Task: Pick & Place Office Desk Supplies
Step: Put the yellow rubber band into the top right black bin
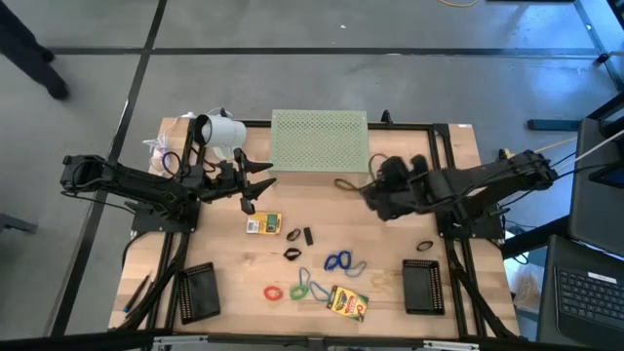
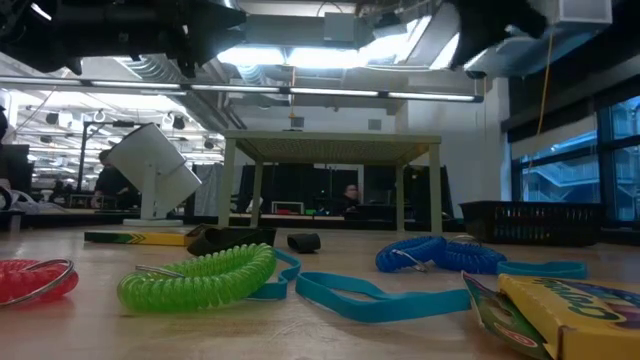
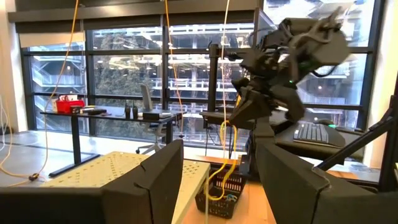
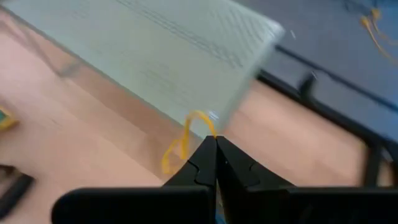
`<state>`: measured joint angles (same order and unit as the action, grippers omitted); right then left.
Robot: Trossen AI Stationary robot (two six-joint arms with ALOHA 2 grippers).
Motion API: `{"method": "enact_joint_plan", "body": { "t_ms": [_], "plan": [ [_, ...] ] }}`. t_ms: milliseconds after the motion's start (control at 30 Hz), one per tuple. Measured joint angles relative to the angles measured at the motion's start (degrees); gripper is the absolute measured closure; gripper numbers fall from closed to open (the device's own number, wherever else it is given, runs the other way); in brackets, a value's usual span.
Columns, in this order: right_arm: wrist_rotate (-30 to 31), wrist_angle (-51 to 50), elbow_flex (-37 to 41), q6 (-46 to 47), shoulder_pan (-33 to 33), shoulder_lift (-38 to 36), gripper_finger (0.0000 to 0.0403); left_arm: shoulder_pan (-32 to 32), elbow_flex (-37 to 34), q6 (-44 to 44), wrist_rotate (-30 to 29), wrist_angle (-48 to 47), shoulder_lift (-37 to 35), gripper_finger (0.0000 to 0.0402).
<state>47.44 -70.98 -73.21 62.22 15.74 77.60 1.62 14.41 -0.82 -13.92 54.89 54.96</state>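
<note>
R gripper (image 4: 214, 146): fingers pinched fully together on a tan/yellow rubber-band loop (image 4: 186, 140), which hangs from the tips. In high view it sits just off the 5 o'clock corner of the pale green perforated stand (image 1: 320, 141), above the wooden table (image 1: 458, 146); loop shows as a thin dark line at the stand's near edge.

L gripper (image 1: 261, 180): jaws part open, nothing between them, raised at ~9 o'clock of the stand, beside the white lamp-like object (image 1: 220, 129). L wrist view: looks level across the stand top toward the R arm.

Supplies on table, high view, table centre as ref:
- crayon box #1 (image 1: 263, 224), flat, ~10 o'clock, just under L gripper.
- small black clips (image 1: 301, 236) near centre; one more (image 1: 292, 254) just at 6 o'clock of them.
- blue coil loop (image 1: 338, 260), ~5 o'clock.
- red loop (image 1: 273, 292) and green coil loop (image 1: 299, 290), ~7 o'clock, side by side.
- crayon box #2 (image 1: 347, 303), tilted, ~5 o'clock, near front edge.
- dark loop (image 1: 424, 245), ~3 o'clock, by R arm base.

Black mesh trays: L (image 1: 199, 291), R (image 1: 423, 286); contents can't tell.
</note>
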Motion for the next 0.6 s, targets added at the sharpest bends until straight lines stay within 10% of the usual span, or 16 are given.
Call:
{"method": "enact_joint_plan", "body": {
  "t_ms": [600],
  "plan": [
    [-3.5,-15.6,7.3,12.3,-4.5,-1.7,0.0398,0.0,0.0,0.0,-0.1,0.2,0.0,0.0203]
  ]
}}
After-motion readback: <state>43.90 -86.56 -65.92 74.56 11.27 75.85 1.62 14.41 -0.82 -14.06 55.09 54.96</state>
